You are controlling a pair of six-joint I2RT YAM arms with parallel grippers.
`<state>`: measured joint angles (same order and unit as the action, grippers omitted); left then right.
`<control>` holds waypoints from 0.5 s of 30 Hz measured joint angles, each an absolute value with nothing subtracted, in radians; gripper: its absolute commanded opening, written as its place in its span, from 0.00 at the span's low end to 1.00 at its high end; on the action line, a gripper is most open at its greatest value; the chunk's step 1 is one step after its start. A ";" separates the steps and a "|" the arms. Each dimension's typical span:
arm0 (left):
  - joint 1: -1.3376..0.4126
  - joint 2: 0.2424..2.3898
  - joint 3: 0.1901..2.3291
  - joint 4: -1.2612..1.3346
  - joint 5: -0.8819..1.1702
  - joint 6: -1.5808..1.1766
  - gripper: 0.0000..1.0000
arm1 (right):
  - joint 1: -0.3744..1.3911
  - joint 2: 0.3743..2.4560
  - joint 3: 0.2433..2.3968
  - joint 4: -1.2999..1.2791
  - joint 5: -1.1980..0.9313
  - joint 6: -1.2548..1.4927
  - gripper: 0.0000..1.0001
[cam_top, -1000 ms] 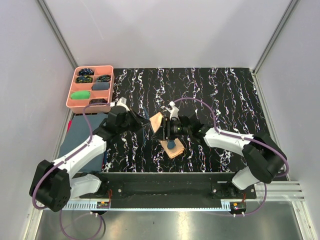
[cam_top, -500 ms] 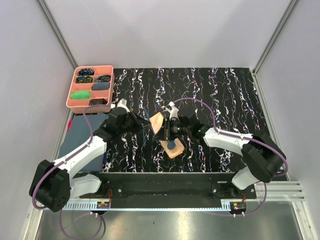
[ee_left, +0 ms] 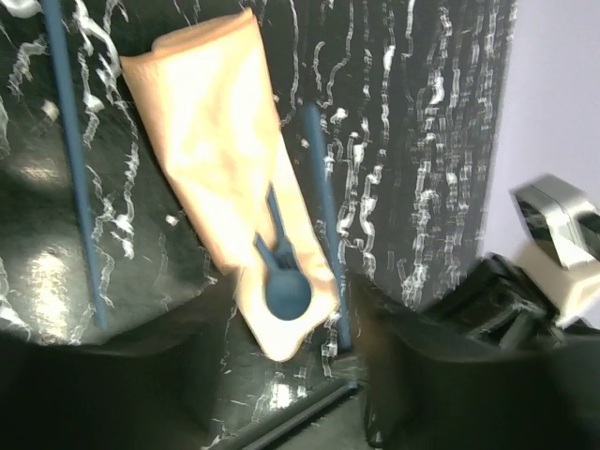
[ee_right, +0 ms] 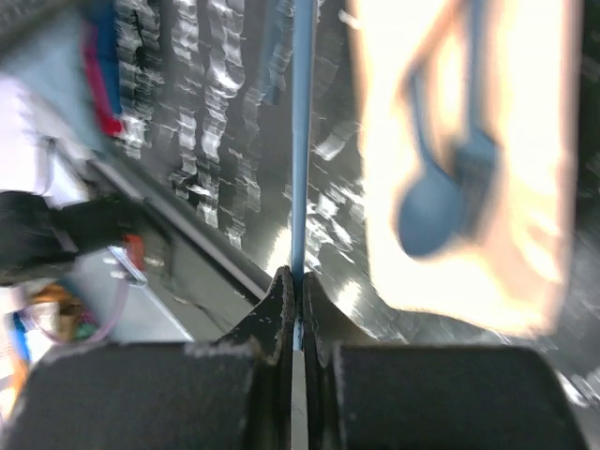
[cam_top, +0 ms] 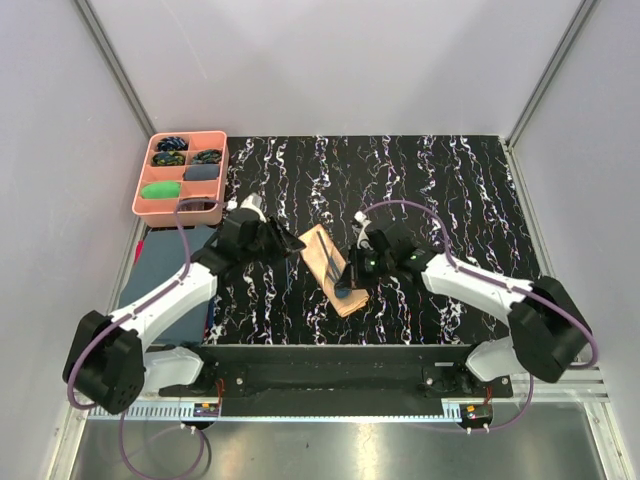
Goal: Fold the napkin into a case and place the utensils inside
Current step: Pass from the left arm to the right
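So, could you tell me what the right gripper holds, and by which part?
A slim blue utensil, pinched at its near end by the right gripper.

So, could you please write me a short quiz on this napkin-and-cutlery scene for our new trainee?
1. True or false: the right claw is shut on a slim blue utensil.
2. What shows on the folded napkin, at its near end in the top view? A) a blue spoon B) a green sponge C) a cup
3. What colour is the compartment tray?
Key: 1 true; 2 A; 3 pink.
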<state>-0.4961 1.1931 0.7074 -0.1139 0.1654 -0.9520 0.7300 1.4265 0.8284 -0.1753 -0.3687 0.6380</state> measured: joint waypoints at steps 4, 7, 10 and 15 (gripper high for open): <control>-0.496 1.286 0.809 -0.148 0.155 -0.892 0.16 | 0.723 1.361 0.828 -0.358 -0.324 0.570 0.00; -0.496 1.416 0.904 -0.147 0.157 -0.850 0.10 | 0.723 1.363 0.829 -0.460 -0.312 0.523 0.00; -0.497 1.542 0.966 -0.146 0.164 -0.815 0.08 | 0.722 1.383 0.833 -0.521 -0.306 0.490 0.00; -0.501 1.663 1.008 -0.169 0.169 -0.772 0.06 | 0.722 1.417 0.852 -0.575 -0.299 0.443 0.00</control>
